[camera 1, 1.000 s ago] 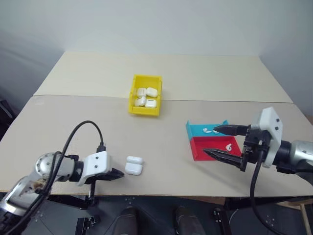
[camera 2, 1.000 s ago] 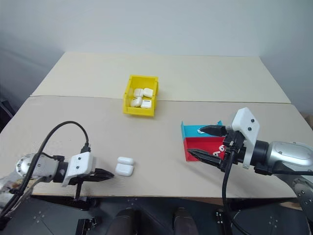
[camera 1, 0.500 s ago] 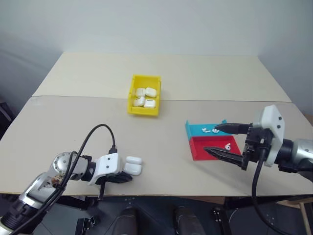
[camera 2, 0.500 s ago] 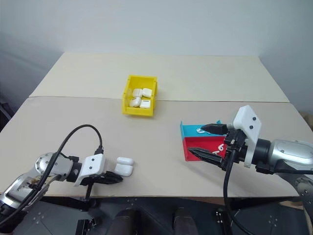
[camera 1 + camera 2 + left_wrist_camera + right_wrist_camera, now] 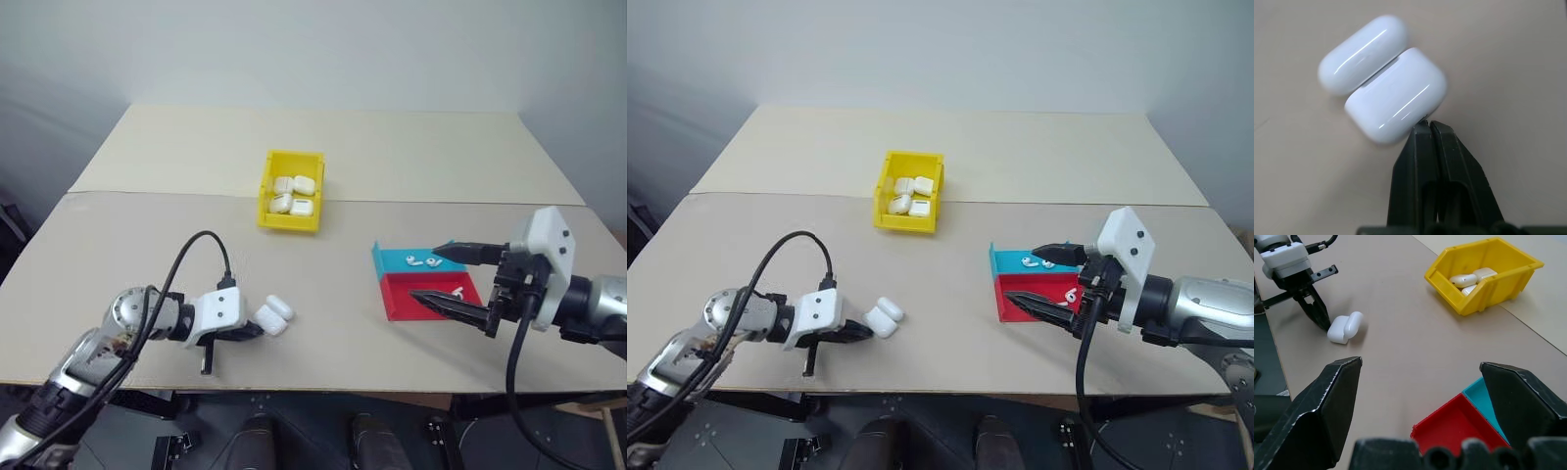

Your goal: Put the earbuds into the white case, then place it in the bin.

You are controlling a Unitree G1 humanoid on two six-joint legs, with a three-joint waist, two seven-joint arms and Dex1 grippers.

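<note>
Left gripper point(image 5: 1429, 128) pressed together, tips touching white case point(image 5: 272, 315) near table point(image 5: 323, 333) front edge, likely nudging to reposition. Right gripper point(image 5: 453, 278) spread wide above tray point(image 5: 416, 294), likely poised for earbuds point(image 5: 422, 260).

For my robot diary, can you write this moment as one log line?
left gripper: shut, touching white case | right gripper: open over tray | earbuds: in tray

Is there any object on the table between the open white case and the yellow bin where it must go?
Nothing visible. The white case lies open by the shut left claw, and the table between it and the bin is bare. The bin already holds other cases.
</note>
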